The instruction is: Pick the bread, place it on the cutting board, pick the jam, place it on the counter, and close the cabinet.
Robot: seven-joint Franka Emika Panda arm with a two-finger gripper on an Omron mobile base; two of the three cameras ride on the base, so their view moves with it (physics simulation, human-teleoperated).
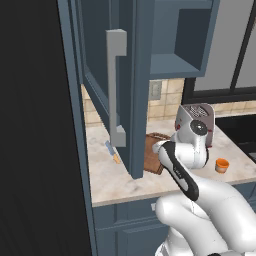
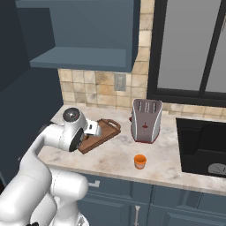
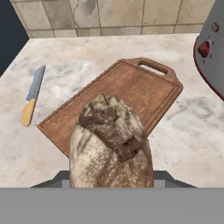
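You see no readable writing or brand anywhere; the toaster (image 2: 146,120) bears red marks too small to make out. Take the cutting board (image 3: 118,100) as landmark. Left of it in the hand view, a knife (image 3: 33,96) with an orange handle lies on the counter (image 3: 192,131), apart from the board. The bread (image 3: 111,148) sits over the board's near part, pinched in the gripper (image 3: 111,177); its fingertips are hidden behind the loaf, so you only see grey bits at either side. You can't tell if the loaf touches the board. Right of the board stands the toaster, cut off by the hand view's edge. Further right and nearer the counter's front, the jam (image 2: 140,161) stands on the counter. Above, the cabinet (image 1: 125,85) door hangs open and hides part of the board in the left base view.
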